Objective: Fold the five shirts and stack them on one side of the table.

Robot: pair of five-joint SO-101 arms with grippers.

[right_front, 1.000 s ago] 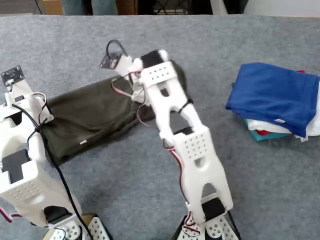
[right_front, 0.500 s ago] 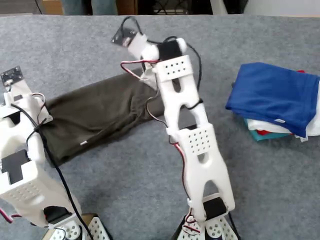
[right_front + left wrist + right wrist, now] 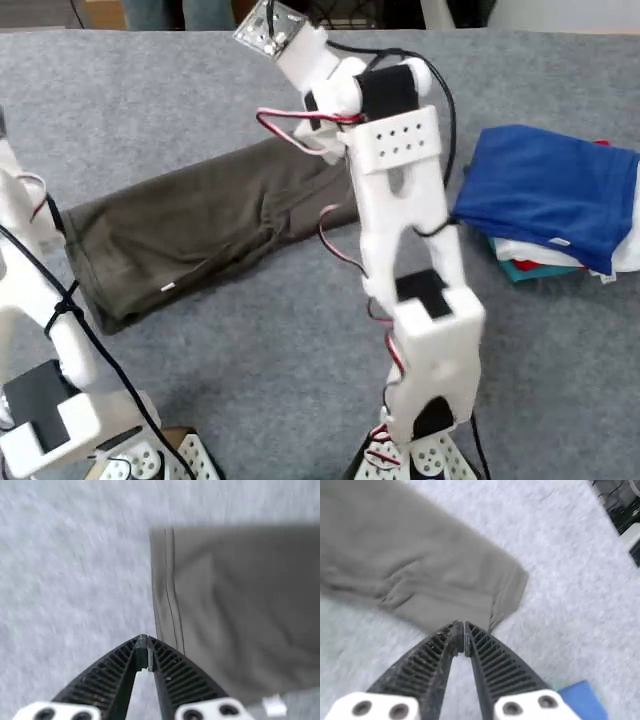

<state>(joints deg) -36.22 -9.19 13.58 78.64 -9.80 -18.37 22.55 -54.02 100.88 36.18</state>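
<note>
At the table's (image 3: pixel 150 100) left edge stands the left arm (image 3: pixel 70 355). In its wrist view the left gripper (image 3: pixel 143 655) has its black ribbed fingers pressed tip to tip with nothing between them, over bare grey table just beside the left short edge of the olive shirt (image 3: pixel 240 605).

The olive shirt (image 3: pixel 200 230) lies flat as a long folded band, slanting from near the left edge up toward the middle of the table. A small white tag (image 3: pixel 165 287) shows on its front edge.

The right arm (image 3: pixel 400 200) rises from the front edge at the middle and leans toward the far edge. It crosses over the right end of the shirt and hides that end in the high view, and red and white cables (image 3: pixel 290 135) hang above the cloth there. The right gripper (image 3: pixel 460 635) is also clenched on nothing, its tips over the edge of the shirt's hemmed end.

Against the right edge, well apart from the olive shirt, sits the stack (image 3: pixel 530 258) of folded shirts. A blue shirt (image 3: pixel 545 190) lies on top, with white, teal and a sliver of red under it.
</note>
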